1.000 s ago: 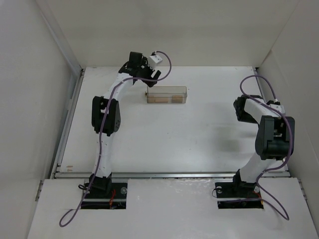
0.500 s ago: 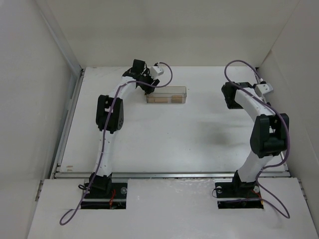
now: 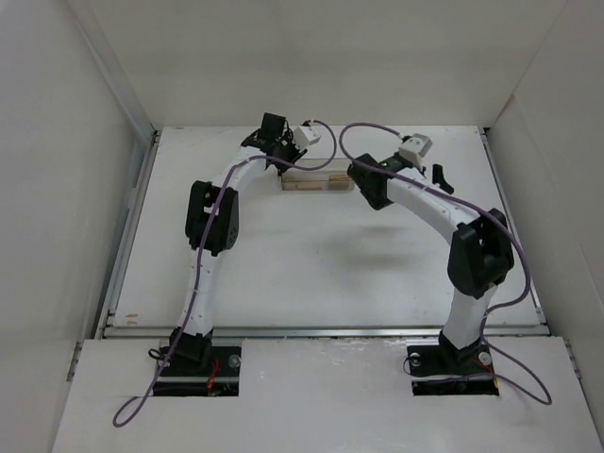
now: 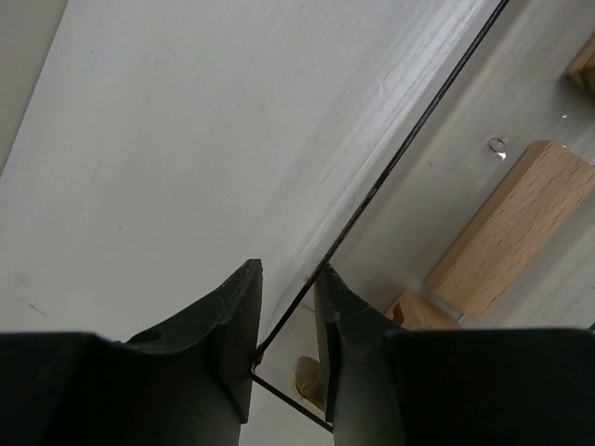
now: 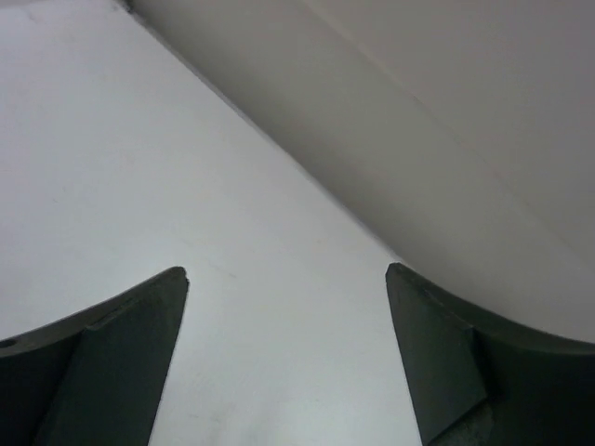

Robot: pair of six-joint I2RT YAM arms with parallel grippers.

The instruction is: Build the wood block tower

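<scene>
White table [image 3: 311,264]: left end effector [image 4: 288,269] straddles clear box [image 3: 321,176] wall, grip unclear; right end effector [image 5: 286,271] spread, empty.

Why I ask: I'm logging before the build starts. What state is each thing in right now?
Left end effector: jaws narrow, astride the end wall of the clear box; contact unclear.
Right end effector: open wide, empty, over the table.
Clear box: upright, blocks inside.
Wood blocks: lying flat in the box, no tower built.
</scene>
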